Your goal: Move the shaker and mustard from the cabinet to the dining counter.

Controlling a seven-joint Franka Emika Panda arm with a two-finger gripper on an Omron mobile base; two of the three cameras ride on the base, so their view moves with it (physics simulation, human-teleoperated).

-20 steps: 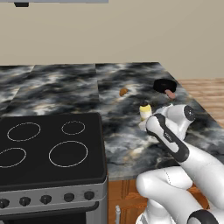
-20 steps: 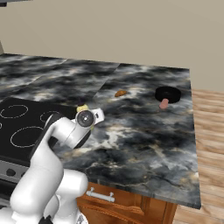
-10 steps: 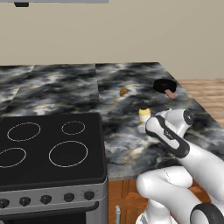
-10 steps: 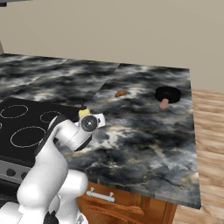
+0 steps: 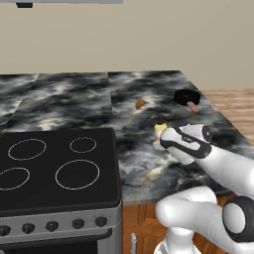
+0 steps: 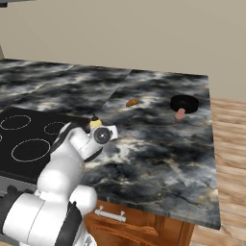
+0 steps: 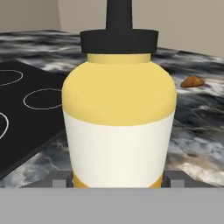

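Mustard (image 7: 119,118) upright between jaws, gripped | arm bent low over dining counter (image 5: 149,168) beside stove (image 5: 54,168)

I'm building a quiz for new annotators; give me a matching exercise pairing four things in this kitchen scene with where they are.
Things:
1. mustard
2. black pan
3. croissant
4. stovetop

Places:
A. near the counter's far right corner, pink handle pointing toward the robot
B. between the fingers of the hand, upright
C. at the left, beside the stone counter
D. on the counter, left of the pan

Pairs: 1-B, 2-A, 3-D, 4-C
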